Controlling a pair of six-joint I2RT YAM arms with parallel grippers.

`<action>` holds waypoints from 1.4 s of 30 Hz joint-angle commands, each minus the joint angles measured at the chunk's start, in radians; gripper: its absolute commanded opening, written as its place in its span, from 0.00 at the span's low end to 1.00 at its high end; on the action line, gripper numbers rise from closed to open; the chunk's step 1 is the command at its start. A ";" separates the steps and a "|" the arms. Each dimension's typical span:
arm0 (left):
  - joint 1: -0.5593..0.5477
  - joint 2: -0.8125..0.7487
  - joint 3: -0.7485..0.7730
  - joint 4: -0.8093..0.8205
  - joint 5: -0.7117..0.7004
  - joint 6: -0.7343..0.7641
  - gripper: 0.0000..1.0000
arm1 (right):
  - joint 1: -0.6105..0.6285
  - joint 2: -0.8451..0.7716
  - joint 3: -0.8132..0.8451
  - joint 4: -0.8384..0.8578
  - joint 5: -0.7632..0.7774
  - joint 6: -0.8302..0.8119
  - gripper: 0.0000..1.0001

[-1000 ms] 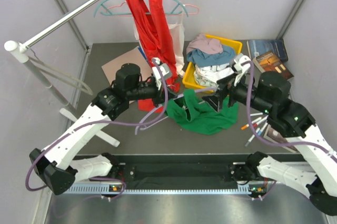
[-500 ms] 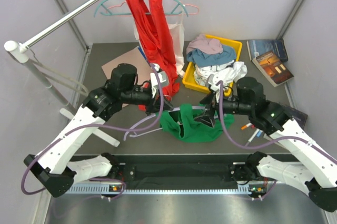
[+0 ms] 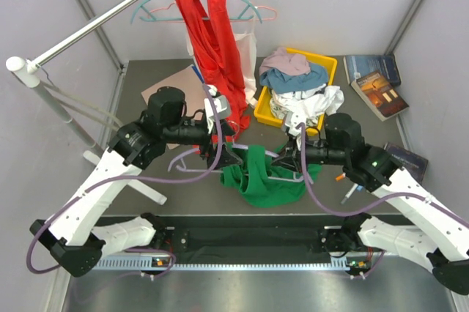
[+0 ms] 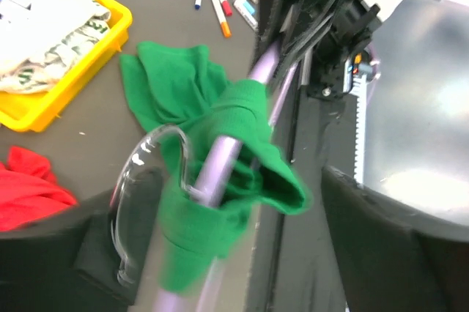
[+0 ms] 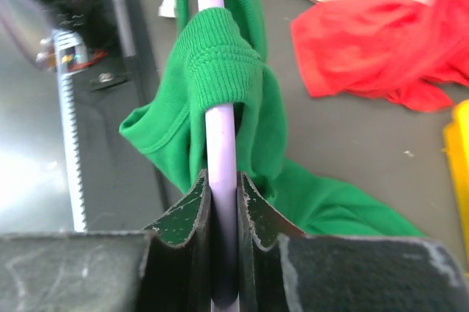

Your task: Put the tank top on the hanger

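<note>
Over the dark counter [image 3: 198, 198], right gripper [image 5: 222, 187] pinches the hanger [image 5: 217, 132] threaded through the tank top [image 5: 220, 56]; left gripper [image 4: 238, 209] spread around both

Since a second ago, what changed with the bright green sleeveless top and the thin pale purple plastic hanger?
The right arm came down and the left gripper opened, the bright green tank top staying roughly in place. The lavender plastic hanger now shows, a strap looped over its bar, the right gripper shut on it. The red top on the rail and the yellow bin stayed put.
</note>
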 commanded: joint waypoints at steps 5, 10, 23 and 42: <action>-0.007 -0.109 -0.026 0.228 -0.218 -0.067 0.99 | -0.014 -0.071 -0.003 0.154 0.347 0.096 0.00; -0.007 -0.150 -0.094 0.327 -0.299 -0.064 0.99 | -0.048 -0.010 0.063 0.153 0.397 0.098 0.00; -0.007 -0.245 -0.368 0.382 -0.236 -0.090 0.99 | -0.091 0.225 0.374 0.231 0.253 0.093 0.00; -0.008 -0.224 -0.533 0.440 -0.281 -0.090 0.99 | -0.031 0.931 1.305 0.258 0.082 0.181 0.00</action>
